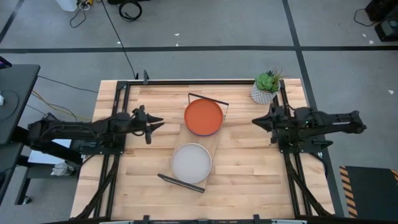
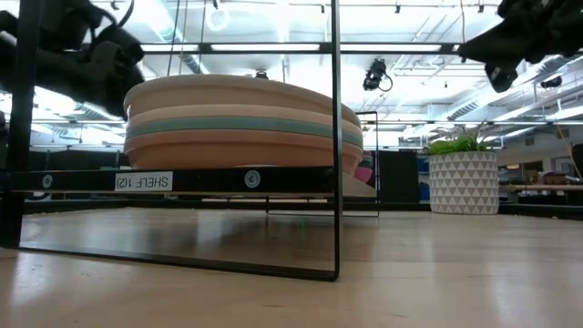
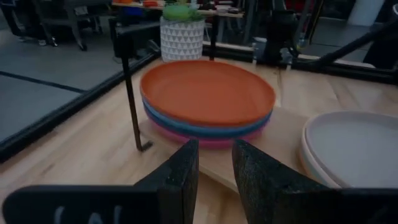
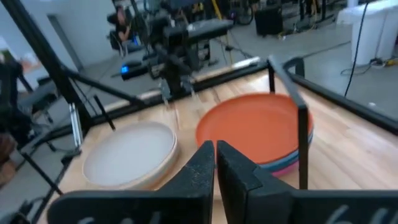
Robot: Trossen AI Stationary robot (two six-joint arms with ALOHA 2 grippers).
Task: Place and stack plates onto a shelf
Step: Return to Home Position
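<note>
Orange-red round matte plate [image 1: 203, 116] tops the stack at the far end of the light wooden shelf board [image 1: 200, 139], which lies slantwise in the middle of the pale wooden counter [image 1: 249, 180]. In the left wrist view a blue plate [image 3: 186, 126] and a magenta plate [image 3: 214, 142] show as rims beneath it. At the near end of the shelf sits a second stack, topped by a pale grey round plate [image 1: 191, 163]. From table height, a dark teal rim [image 2: 237, 126] shows among the paler layers of this stack. A thin black wire frame stands at each short end of the shelf, one far [image 1: 208, 99] and one near [image 1: 180, 182].

The left gripper [image 1: 158, 123] hangs over the counter left of the shelf, apart from it, its fingers [image 3: 180, 171] a little parted and holding nothing. The right gripper [image 1: 255, 121] hangs to the right of the shelf, well clear of the plates, its fingers [image 4: 202, 165] pressed nearly together and empty. A small green plant in a white patterned pot [image 1: 266, 87] stands at the counter's far right corner.
</note>
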